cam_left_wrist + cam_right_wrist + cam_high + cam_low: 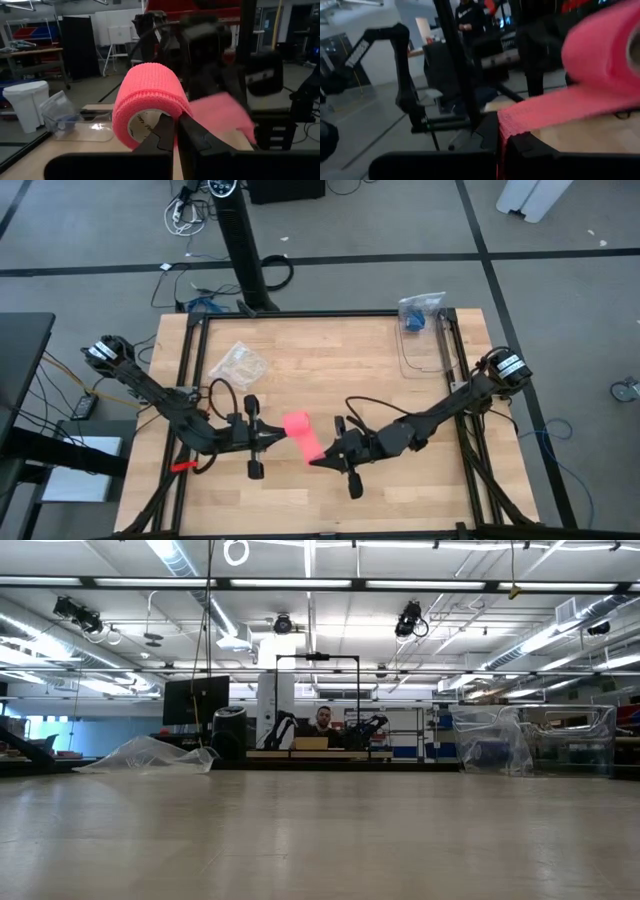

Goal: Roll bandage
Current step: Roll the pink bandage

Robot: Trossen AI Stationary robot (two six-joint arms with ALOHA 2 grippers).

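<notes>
We see the bandage stretched between both: left gripper pinches the roll, right gripper clamps the loose tail, strip running diagonally between them

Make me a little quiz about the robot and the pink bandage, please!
1. True or false: the bandage is held by only one gripper.
2. What lies at the table's far left part? A) a clear plastic bag B) a red cup C) a book
3. Fill in: the left gripper holds the rolled part, and the right gripper pinches the loose ____.

Key: 1 false, both grippers hold it; 2 A; 3 end.
</notes>
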